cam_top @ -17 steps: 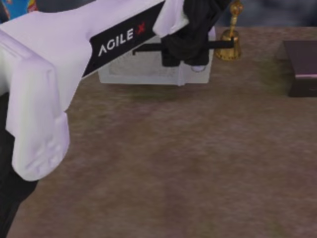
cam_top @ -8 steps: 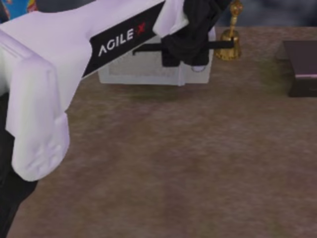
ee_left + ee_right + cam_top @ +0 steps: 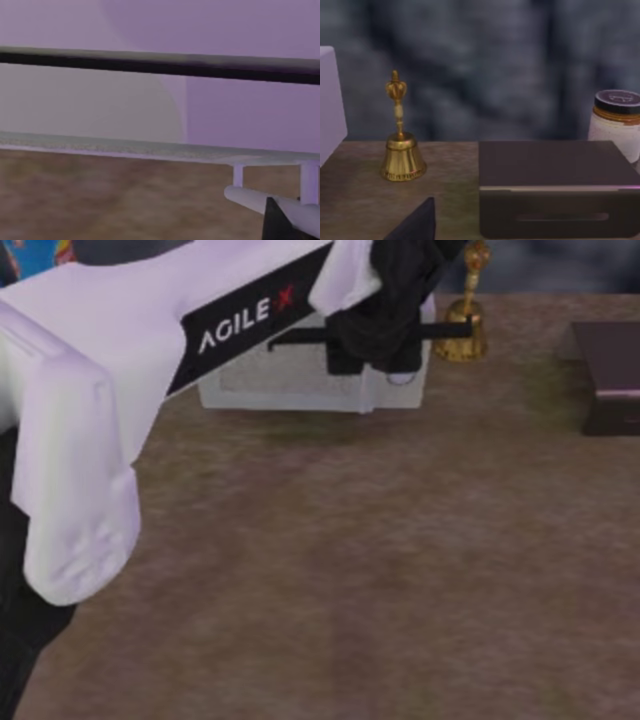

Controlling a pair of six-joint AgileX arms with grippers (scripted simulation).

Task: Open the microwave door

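One arm works: from above, the left gripper [image 3: 385,340] sits over the microwave [image 3: 300,385] front at the table's far left-centre. Left wrist: handle [image 3: 270,202] close by, door [image 3: 150,147] edge-on; grip unclear. Right wrist: bell [image 3: 401,150], box [image 3: 555,190].

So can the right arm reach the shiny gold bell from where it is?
Probably yes: the gold bell stands alone on the brown table, with open space before the right gripper's dark fingertip.
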